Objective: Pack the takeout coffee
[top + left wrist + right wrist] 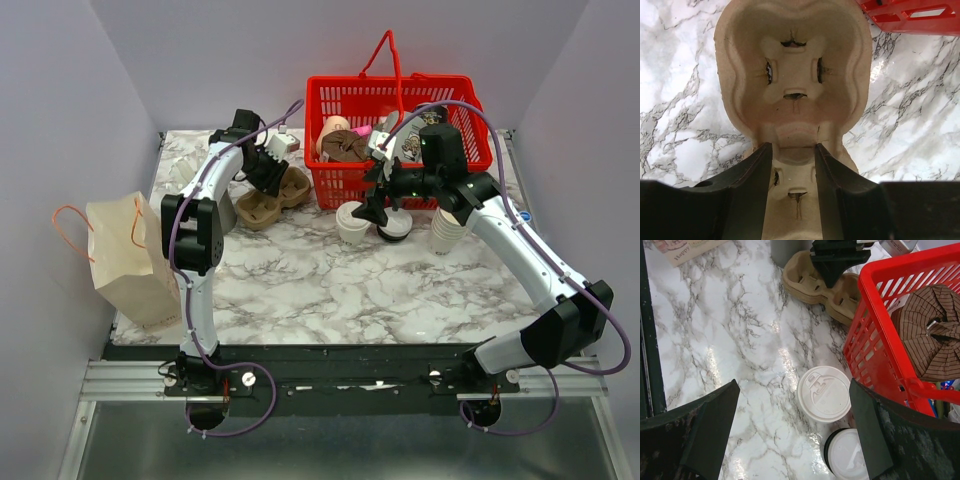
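The takeout coffee [352, 222], a small white cup with a white lid, stands on the marble table in front of the red basket; it also shows in the right wrist view [824, 393]. My right gripper [378, 205] [792, 385] hovers over it, open wide and empty, with the cup nearer the right finger. My left gripper [268, 177] [792, 146] is at the back left, its fingers closed on the middle ridge of a brown pulp cup carrier [270, 197] [792, 75]. The brown paper bag [125, 258] stands at the table's left edge.
A short stack of lids [394, 226] [847, 456] sits just right of the coffee. A tall stack of lidless cups [446, 232] stands further right. The red basket [345, 100] [875, 340] with assorted items is right behind the cup.
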